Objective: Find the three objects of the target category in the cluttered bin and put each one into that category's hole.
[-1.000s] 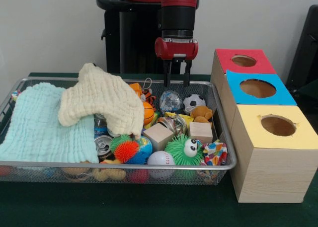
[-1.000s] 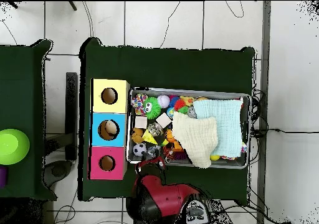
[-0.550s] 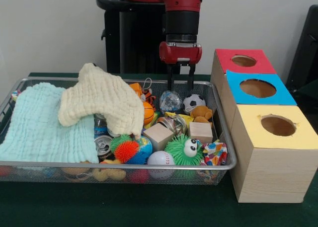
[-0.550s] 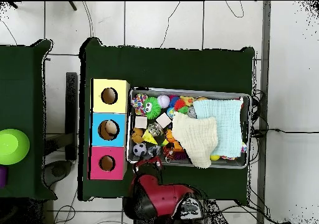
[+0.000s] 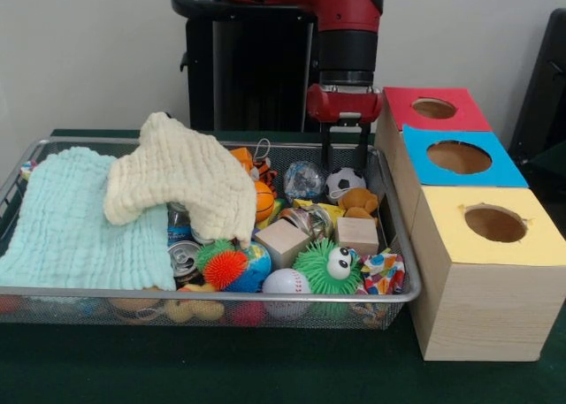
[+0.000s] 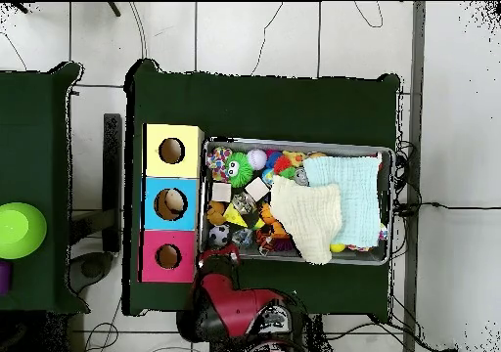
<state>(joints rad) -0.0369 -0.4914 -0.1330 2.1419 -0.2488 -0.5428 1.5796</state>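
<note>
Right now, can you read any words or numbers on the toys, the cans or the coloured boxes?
None can be read.
The silver drink cans in the wire mesh bin carry label print, too small and blurred to read.
The patterned pouch shows only coloured shapes.
The red-topped, blue-topped and yellow-topped wooden boxes show only round holes, no writing.

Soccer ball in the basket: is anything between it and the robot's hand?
Nothing visible. The hand hangs empty, its fingers apart, just above the soccer ball, at the basket's far rim. The teddy bear sits in front of the ball, not over it.
</note>
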